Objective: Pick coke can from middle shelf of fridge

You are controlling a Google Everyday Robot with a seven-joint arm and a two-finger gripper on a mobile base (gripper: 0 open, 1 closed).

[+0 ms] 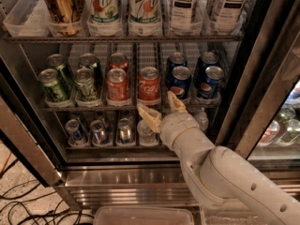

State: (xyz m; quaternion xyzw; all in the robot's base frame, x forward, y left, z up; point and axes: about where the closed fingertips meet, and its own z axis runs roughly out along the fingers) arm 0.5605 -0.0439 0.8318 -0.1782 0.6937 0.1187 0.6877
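The coke can (149, 85), red with white Coca-Cola script and a silver top, stands at the front of the middle shelf (126, 108) of the fridge (28, 149). A plainer orange-red can (117, 85) is on its left and blue Pepsi cans (180, 82) on its right. My gripper (162, 108) is open, its two tan fingers spread, at the shelf's front edge just below and slightly right of the coke can. The left fingertip (143, 110) sits under the can and the right one (174, 97) before the Pepsi cans. It holds nothing.
Green cans (54, 85) fill the shelf's left lanes. Tall cans and tea bottles (143, 6) stand on the rack above. Small silver-blue cans (98, 131) and a water bottle (201, 119) are on the rack below. A dark door edge (255, 78) stands right. Cables (28, 205) lie lower left.
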